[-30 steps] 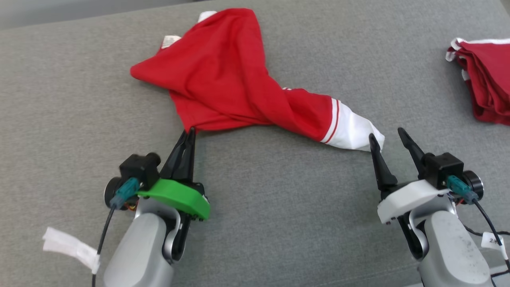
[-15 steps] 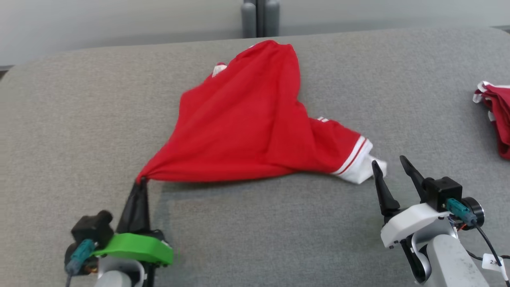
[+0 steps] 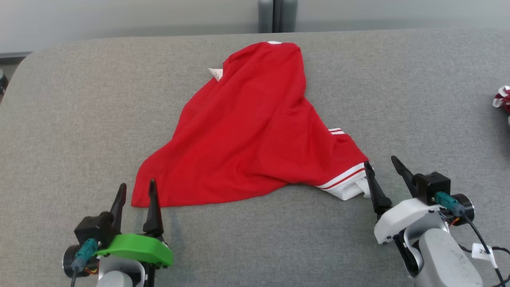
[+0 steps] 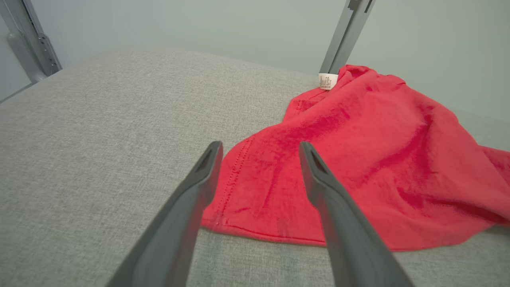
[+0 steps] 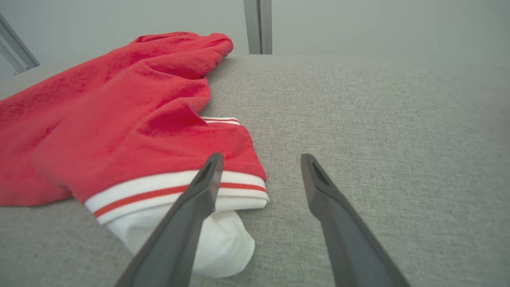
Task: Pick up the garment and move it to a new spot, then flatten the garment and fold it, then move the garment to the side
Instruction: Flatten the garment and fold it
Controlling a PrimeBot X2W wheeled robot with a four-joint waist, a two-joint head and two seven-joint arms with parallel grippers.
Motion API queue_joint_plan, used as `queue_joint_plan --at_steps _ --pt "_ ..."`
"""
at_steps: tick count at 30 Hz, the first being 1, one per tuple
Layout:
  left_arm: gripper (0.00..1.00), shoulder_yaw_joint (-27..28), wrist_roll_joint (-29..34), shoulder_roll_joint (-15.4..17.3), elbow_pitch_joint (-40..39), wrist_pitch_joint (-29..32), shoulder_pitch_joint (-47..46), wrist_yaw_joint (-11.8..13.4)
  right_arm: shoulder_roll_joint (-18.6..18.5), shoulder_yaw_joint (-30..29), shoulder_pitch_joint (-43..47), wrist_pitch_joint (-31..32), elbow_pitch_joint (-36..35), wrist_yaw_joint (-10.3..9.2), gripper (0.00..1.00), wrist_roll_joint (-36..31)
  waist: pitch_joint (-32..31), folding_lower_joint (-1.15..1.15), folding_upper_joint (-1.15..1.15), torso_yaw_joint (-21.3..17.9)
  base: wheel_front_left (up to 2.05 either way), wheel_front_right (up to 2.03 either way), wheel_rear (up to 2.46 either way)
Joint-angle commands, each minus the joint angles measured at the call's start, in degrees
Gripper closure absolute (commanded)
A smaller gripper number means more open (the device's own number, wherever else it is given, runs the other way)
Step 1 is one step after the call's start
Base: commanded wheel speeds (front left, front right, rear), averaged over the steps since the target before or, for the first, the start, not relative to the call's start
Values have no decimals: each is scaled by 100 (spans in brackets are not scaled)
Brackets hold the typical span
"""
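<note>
A red garment [image 3: 255, 135] with white, red-striped trim lies spread in a rough triangle on the grey cushioned surface [image 3: 79, 119]. My left gripper [image 3: 136, 188] stands open just in front of the garment's near-left corner [image 4: 247, 207], holding nothing. The right gripper [image 3: 381, 165] is open beside the white-trimmed end [image 5: 179, 199]; its left finger overlaps that white cloth, and nothing lies between the fingers. A small white label [image 4: 327, 81] shows near the garment's far end.
Another red and white cloth [image 3: 503, 99] peeks in at the right edge of the head view. A grey post [image 3: 277, 16] stands behind the surface's far edge. Bare grey fabric lies to the left and in front of the garment.
My left gripper has opened and let go of the garment's corner. The cloth now lies flatter and wider. The head camera has shifted too.
</note>
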Motion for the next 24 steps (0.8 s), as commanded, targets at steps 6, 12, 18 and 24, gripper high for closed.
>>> queue_joint_plan --at_steps 6,12,18,24 --pt "0 -287 -85 20 -35 -1 -202 -23 -21 90 -600 79 1174 -9 3 -161 213 0 0 172 0 0 0" --pt "0 -320 -108 19 -19 -1 -247 -30 -14 258 -1013 45 1894 -9 100 -41 270 0 0 195 0 0 0" --pt "0 -278 -79 20 -54 -1 -105 -44 -101 280 -1105 -8 1063 -9 100 193 137 0 0 64 0 0 0" --pt "0 -278 -88 19 -99 -1 25 -10 -288 376 -890 -10 -178 -9 100 512 -35 0 0 -145 0 0 0"
